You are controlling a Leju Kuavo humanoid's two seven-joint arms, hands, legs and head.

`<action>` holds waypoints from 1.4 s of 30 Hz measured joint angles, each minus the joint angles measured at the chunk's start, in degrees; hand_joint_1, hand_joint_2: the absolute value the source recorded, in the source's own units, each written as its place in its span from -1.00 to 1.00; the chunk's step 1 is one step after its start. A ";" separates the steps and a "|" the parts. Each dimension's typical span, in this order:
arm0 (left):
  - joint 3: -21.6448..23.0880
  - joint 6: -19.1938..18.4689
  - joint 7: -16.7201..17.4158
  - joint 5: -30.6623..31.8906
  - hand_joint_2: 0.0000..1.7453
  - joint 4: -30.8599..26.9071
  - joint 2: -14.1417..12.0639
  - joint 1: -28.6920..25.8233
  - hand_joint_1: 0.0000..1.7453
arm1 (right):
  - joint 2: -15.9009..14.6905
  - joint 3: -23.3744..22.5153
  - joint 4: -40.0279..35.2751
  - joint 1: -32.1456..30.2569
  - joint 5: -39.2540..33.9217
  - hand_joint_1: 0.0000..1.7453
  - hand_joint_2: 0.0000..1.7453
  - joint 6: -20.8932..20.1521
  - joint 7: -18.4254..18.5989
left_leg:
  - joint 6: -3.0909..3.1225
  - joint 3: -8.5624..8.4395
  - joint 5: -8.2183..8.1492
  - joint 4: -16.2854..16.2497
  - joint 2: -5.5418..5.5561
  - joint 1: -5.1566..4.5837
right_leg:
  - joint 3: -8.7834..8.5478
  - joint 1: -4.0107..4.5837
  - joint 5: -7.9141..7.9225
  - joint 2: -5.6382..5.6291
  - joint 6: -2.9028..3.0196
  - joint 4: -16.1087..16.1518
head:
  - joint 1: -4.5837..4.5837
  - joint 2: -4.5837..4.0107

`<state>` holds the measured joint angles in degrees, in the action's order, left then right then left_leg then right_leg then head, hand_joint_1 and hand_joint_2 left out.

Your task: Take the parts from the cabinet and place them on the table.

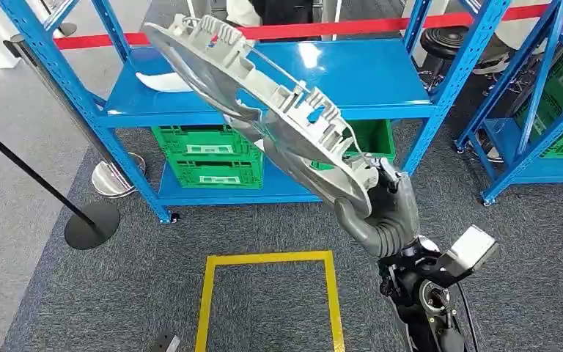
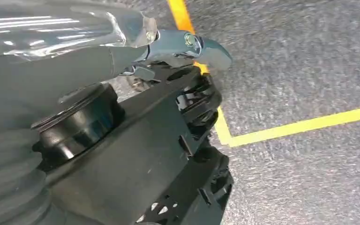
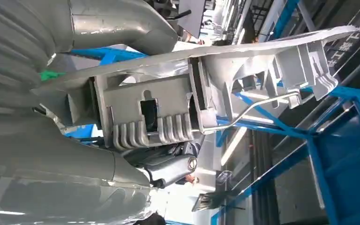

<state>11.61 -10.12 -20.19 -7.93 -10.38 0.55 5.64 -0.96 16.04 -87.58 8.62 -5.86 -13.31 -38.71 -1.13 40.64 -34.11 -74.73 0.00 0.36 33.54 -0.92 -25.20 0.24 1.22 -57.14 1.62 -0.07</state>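
My right hand [image 1: 385,213] grips the lower rim of a large grey plastic elongated part [image 1: 264,110] and holds it raised and tilted in front of the blue cabinet [image 1: 366,73]. The part's ribbed back with clips and a bent wire rod faces me. In the right wrist view the part [image 3: 178,108] lies across my right hand [image 3: 37,154], pinched at its edge. A white part [image 1: 163,82] lies on the cabinet's upper shelf at the left. My left hand [image 2: 75,61] hangs over the floor, one finger [image 2: 206,47] stretched out, holding nothing.
Green crates [image 1: 209,158] sit on the cabinet's lower shelf. A yellow floor square [image 1: 267,258] lies before it. Stanchion bases [image 1: 92,224] stand at the left, a second blue rack [image 1: 550,110] at the right. Red tape [image 1: 322,29] runs behind, with a person [image 1: 264,9] beyond.
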 joint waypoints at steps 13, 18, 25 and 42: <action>-0.81 -0.52 0.59 -0.20 1.00 -0.02 -0.26 0.33 -1.00 | 2.21 0.90 0.57 2.43 1.22 1.00 1.00 2.14 0.99 | 3.59 -9.72 7.07 19.54 -0.11 -0.29 | 6.89 -0.14 -7.95 -0.04 -3.28 -13.84 | -0.35 0.00; -0.94 -0.44 0.72 -0.13 1.00 -0.02 -0.24 0.38 -1.00 | 2.27 0.92 0.87 2.44 1.12 1.00 1.00 1.79 1.14 | 3.48 -7.00 8.52 18.63 -0.13 -0.55 | 2.24 -0.07 -4.87 -0.04 -2.72 -12.32 | -0.35 0.00; -1.09 0.02 1.05 0.04 1.00 -0.02 -0.04 0.57 -1.00 | 2.84 0.35 1.22 3.92 0.46 1.00 1.00 0.35 1.71 | 1.41 -4.96 10.39 17.89 -0.07 -0.70 | -4.27 0.08 -3.81 0.00 -0.77 0.53 | -0.37 0.00; -1.46 0.22 1.86 -0.11 1.00 -0.07 -0.57 1.41 -1.00 | 2.60 -1.40 4.42 7.91 -1.66 1.00 1.00 -0.98 2.43 | 3.19 -9.78 6.41 18.93 0.02 -0.06 | 3.28 -0.07 -2.27 0.03 -2.99 -3.56 | -0.31 0.00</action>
<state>10.14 -9.90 -18.34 -8.04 -10.45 -0.02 7.06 1.64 14.64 -83.16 16.54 -7.52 -14.29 -36.28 2.06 30.86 -27.70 -55.80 0.02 0.30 36.82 -0.99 -27.47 0.27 -1.77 -60.69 1.31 -0.07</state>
